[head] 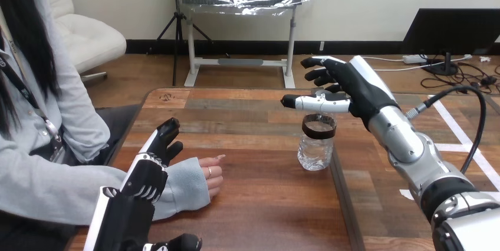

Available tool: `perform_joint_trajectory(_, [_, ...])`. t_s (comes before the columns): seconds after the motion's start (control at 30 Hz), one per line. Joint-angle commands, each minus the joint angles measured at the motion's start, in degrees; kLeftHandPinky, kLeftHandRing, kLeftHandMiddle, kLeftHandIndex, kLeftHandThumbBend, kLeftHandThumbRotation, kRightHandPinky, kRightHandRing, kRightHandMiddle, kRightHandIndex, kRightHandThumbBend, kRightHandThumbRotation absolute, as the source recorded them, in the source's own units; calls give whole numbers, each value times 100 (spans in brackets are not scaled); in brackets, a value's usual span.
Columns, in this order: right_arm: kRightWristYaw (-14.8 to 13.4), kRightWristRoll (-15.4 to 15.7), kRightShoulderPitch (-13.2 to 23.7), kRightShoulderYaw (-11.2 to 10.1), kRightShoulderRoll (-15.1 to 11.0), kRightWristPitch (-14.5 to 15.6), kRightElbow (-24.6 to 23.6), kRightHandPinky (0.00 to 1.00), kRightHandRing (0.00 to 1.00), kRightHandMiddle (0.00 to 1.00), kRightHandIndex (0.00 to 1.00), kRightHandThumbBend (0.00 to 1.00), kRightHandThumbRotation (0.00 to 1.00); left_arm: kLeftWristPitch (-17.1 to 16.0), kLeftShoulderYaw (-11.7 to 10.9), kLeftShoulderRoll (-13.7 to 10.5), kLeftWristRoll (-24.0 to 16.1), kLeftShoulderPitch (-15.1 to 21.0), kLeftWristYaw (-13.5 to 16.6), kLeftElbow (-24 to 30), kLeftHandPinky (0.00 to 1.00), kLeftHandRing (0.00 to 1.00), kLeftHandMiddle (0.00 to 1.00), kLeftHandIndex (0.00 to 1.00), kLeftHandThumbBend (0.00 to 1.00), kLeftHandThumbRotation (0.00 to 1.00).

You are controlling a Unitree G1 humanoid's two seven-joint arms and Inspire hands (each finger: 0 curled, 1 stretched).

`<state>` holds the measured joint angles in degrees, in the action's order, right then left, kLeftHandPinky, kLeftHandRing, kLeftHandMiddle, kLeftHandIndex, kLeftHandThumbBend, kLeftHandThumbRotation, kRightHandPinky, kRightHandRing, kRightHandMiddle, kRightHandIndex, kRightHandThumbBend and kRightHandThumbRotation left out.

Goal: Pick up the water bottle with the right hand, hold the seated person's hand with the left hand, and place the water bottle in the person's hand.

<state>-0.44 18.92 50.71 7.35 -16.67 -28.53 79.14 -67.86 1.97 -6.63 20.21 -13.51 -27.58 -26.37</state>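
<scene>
1 water bottle (316, 145) upright mid-worktop (253, 204). 1 person's hand (211, 177) resting nr left edge. R hand (359, 89): fingers spread, empty, around bottle top. L hand (144, 177): fingers straight, over person's wrist.

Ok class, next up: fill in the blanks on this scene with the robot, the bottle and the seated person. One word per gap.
1. The water bottle stands ____ on the wooden table.
2. The right hand is around the bottle's top with its fingers ____.
3. The person's hand rests on the table at the bottle's ____ side in the view.
4. The left hand is over the person's grey ____.

Missing words: upright; open; left; sleeve.
</scene>
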Motion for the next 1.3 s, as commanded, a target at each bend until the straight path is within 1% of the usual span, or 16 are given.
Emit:
perform_joint_trajectory(0.0, [6, -186, 129, -220, -19, -102, -223, 77, 82, 80, 85, 100, 46, 71, 32, -32, 59, 141, -13, 310, 93, 97, 95, 91, 100, 58])
perform_joint_trajectory(0.17, [70, -264, 93, -291, 3, -60, -213, 78, 83, 81, 86, 100, 43, 88, 70, -38, 181, 152, -94, 337, 94, 97, 95, 91, 100, 57])
perform_joint_trajectory(0.3, [86, -271, 60, -311, 17, -84, -216, 77, 83, 80, 85, 100, 43, 134, 9, -6, 70, 118, -26, 376, 94, 97, 95, 91, 100, 56])
perform_joint_trajectory(0.47, [247, -372, 32, -413, 45, 15, -196, 77, 83, 81, 86, 100, 42, 98, -3, -2, 46, 142, -32, 377, 94, 96, 95, 91, 100, 58])
perform_joint_trajectory(0.53, [250, -385, 10, -422, 55, 36, -190, 77, 83, 82, 86, 100, 42, 56, -1, -19, 65, 175, -70, 326, 93, 96, 95, 91, 100, 58])
perform_joint_trajectory(0.67, [279, -398, -39, -460, 80, 94, -173, 77, 83, 82, 86, 100, 42, 74, -5, -51, 56, 190, -99, 328, 93, 97, 95, 92, 100, 60])
perform_joint_trajectory(0.83, [274, -387, -82, -465, 104, 202, -159, 76, 83, 82, 86, 100, 46, 83, -35, -50, 26, 182, -96, 335, 93, 97, 96, 92, 100, 60])
perform_joint_trajectory(0.93, [237, -358, -121, -445, 120, 244, -151, 76, 82, 82, 86, 100, 48, 73, -78, -37, -74, 158, -43, 360, 93, 97, 96, 92, 100, 61])
perform_joint_trajectory(1.03, [136, -276, -163, -381, 129, 275, -142, 75, 82, 82, 87, 100, 51, 128, -57, -52, -38, 138, -62, 402, 93, 97, 96, 92, 100, 61])
perform_joint_trajectory(1.13, [146, -283, -214, -394, 153, 301, -131, 74, 82, 82, 87, 100, 53, 180, -65, -52, -65, 82, -33, 463, 93, 97, 96, 92, 100, 62])
perform_joint_trajectory(1.27, [117, -270, -276, -393, 183, 357, -119, 74, 82, 82, 88, 100, 56, 134, -64, -70, -70, 82, -47, 475, 94, 97, 96, 92, 100, 62])
